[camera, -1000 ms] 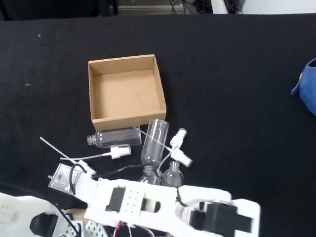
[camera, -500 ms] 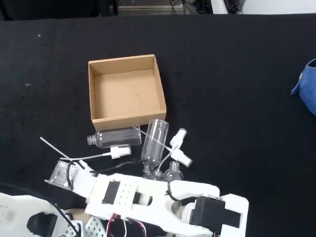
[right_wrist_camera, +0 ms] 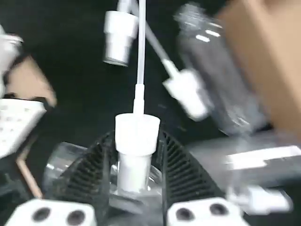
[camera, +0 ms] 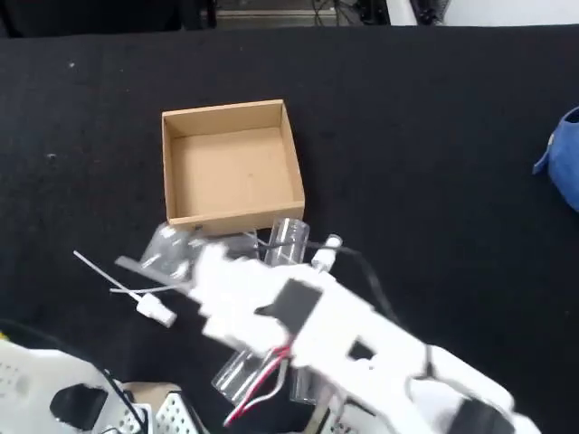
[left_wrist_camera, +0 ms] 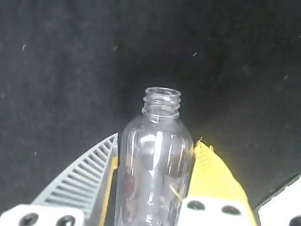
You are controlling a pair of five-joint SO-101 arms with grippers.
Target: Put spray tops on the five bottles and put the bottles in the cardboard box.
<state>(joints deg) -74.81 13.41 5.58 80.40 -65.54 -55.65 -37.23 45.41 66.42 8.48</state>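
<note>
Left gripper is clamped on a clear bottle: jaws on the body, open neck sticking out past them over the black table, no top on. From above, left to right: a loose-looking top with its tube, down-left of the box, though I can't tell if it's the held one. Cardboard box is mid-table with no bottles in it. A second bottle lies just off the box's near right corner. Blue object at the far right edge isn't ours. Right gripper is closed on a white spray top, tube pointing straight out ahead, with another top on the table beyond it. Step as I read it: mate the held top to the held bottle. Go tube-first: line the tube up with the neck axis and get the tip inside the mouth before closing the gap, then push straight on. The thin tube will likely flex, so go slow and don't come in at an angle. Left should just hold firm. Looks like none capped or boxed yet.
</note>
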